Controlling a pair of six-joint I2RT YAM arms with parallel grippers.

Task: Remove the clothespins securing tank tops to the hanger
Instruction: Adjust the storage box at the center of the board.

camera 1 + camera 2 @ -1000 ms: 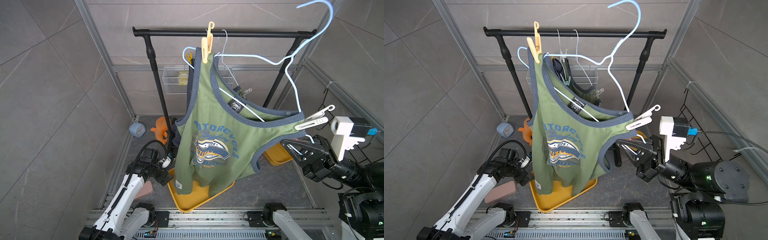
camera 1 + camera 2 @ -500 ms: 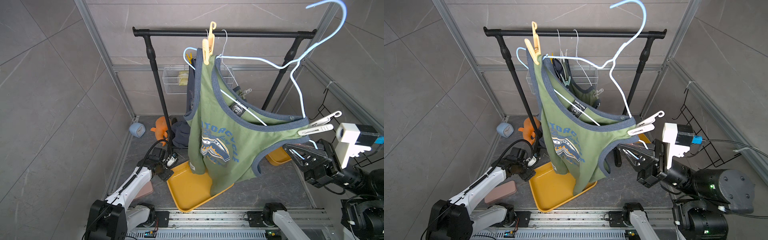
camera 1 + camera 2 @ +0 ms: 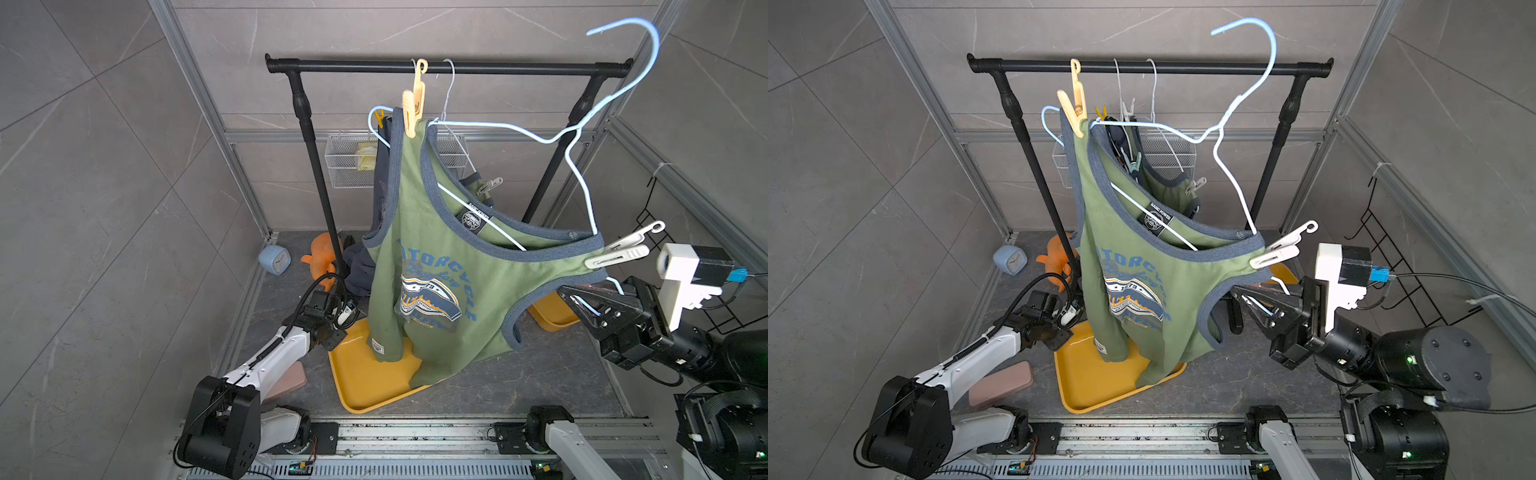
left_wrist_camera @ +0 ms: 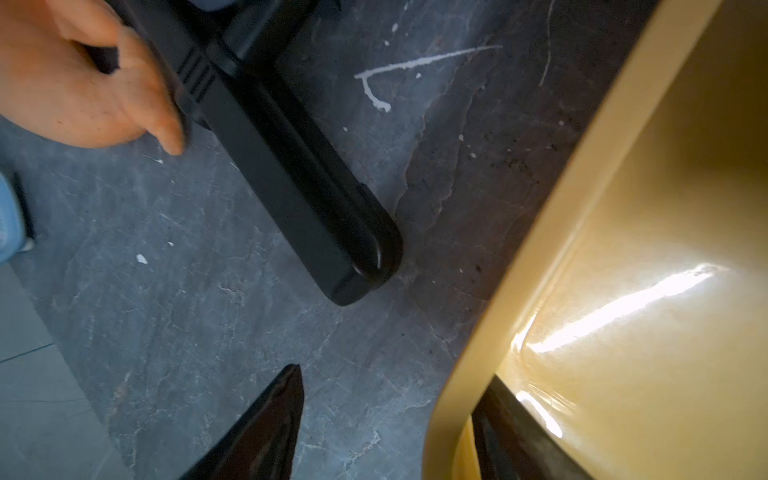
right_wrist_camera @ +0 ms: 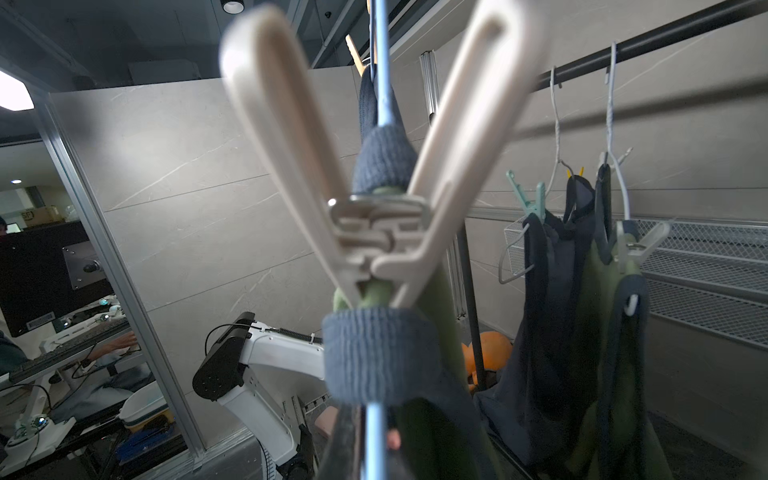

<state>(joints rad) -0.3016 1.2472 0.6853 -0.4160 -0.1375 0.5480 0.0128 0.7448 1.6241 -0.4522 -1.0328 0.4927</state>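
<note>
— Which step was it on when you looked?

— Taking pins off the front top, I'd say. The right gripper (image 3: 579, 299) was clamped tight on the lower end of the pale blue hanger (image 3: 584, 199), holding it tilted and clear of the rail (image 3: 498, 66). The olive tank top (image 3: 436, 291) hung from it. A white clothespin (image 3: 623, 251) pinned it just above that gripper, and a tan-yellow clothespin (image 3: 413, 108) pinned it at the high end.

— And the left one?

— The left gripper (image 4: 395, 374) was down at the yellow tray (image 3: 365, 386), jaws apart astride its rim, gripping nothing. My guess was that it needed to rise and squeeze one of those two pins by its tails while the right held steady.

— Anything you couldn't see?

— The shirt's hem covered part of the tray, so I couldn't tell whether a pin lay there. The other tops (image 3: 1167, 187) behind were bunched together, and I couldn't count their pins.
</note>
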